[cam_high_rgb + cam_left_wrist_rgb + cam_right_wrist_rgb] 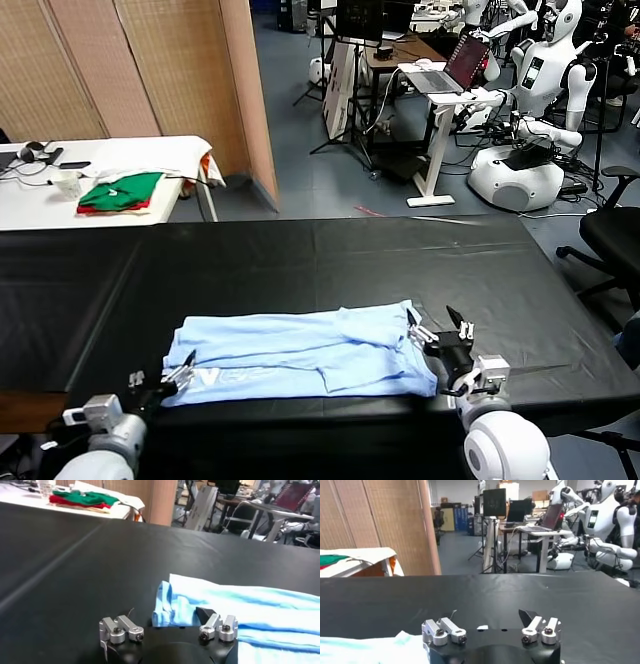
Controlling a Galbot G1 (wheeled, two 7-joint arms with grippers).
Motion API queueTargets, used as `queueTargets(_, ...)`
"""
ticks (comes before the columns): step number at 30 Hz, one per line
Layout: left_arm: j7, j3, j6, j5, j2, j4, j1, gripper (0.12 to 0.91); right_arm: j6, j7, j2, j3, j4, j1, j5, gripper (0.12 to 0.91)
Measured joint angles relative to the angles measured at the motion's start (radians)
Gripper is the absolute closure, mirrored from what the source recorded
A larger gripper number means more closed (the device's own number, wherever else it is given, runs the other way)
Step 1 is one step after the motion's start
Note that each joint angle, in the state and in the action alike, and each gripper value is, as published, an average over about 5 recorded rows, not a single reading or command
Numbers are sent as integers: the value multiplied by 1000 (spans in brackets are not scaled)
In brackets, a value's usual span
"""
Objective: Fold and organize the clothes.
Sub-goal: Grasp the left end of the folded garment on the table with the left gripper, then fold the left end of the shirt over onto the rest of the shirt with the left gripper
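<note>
text: none legible | T-shirt [300, 355] white print near left end: unreadable

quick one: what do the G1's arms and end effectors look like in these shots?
Both arms end in rounded white wrist shells with grey metal collars. The left end effector and right end effector look alike: a black body, two silver metal finger links with dark screw heads, and black pointed fingertips. A thin wire loops by one link. No markings are legible.

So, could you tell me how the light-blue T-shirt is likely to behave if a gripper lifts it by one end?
The light-blue T-shirt would probably droop: it lies flat in soft, wrinkled folds. It looks thin, so likely light. Its stacked layers may slide apart on the smooth black table.
</note>
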State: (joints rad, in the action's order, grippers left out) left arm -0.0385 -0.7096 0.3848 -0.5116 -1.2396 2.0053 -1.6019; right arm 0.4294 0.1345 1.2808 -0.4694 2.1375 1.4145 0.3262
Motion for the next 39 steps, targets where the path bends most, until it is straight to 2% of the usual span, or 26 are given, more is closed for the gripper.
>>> queueTargets(2,3,4,-2,3,-1,-1,-1,217,-1,0,3,3,-2,-4,-5,118)
queueTargets(5,5,6,-3,-1,-1,-3,0,374,-2,0,7,9,-4,-10,-14,118)
queueTargets(10,3,5,13,-51,2,-7,7,691,-4,-1,15,14,-9,-14,-25,118)
queueTargets(13,2,3,26,-80,7,-5,10,825,-6,-1,19,16,-11,-15,-29,118)
queueTargets(18,7,-5,29,-51,22,6,10,837,-10,-1,23,15,-11,-13,-33,118)
queueTargets(26,19,-69,-32,127,103,-2,-9,841,-14,1,33,17,-12,-7,-34,118)
queueTargets(34,8,-180,-67,163,211,-31,-44,841,-19,2,42,18,-11,6,-39,118)
queueTargets(39,-7,-204,-77,167,228,-25,-42,841,-31,2,54,13,-1,26,-51,118)
